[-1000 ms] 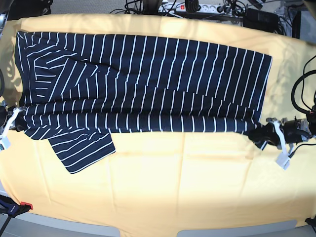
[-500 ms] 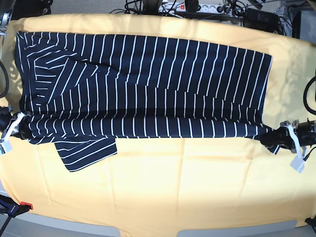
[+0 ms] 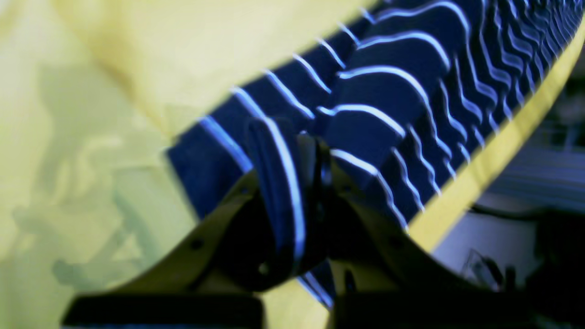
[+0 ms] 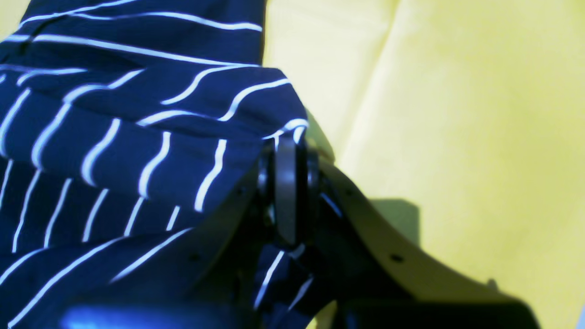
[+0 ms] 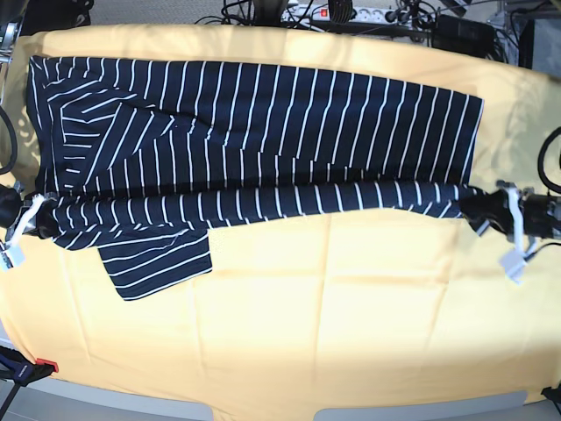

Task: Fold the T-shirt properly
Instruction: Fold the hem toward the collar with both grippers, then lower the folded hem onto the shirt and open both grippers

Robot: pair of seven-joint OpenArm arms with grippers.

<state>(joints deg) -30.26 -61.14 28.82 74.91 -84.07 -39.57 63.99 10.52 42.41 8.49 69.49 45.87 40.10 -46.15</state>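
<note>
T-shirt: I have its near edge clamped in my left gripper and right gripper, lengthwise fold half-made, sleeve and crosswise folds left.

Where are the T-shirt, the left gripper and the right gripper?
T-shirt (image 5: 263,123): base view, mid body.
Left gripper (image 3: 311,151): left wrist view, fingertips pinching hem.
Right gripper (image 4: 285,151): right wrist view, fingertips clamping cloth.

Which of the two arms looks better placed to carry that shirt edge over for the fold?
Neither alone, probably. The left gripper and right gripper each pinch one end of the T-shirt's near edge, stretched between them over the yellow cloth. Both should lift together.
</note>
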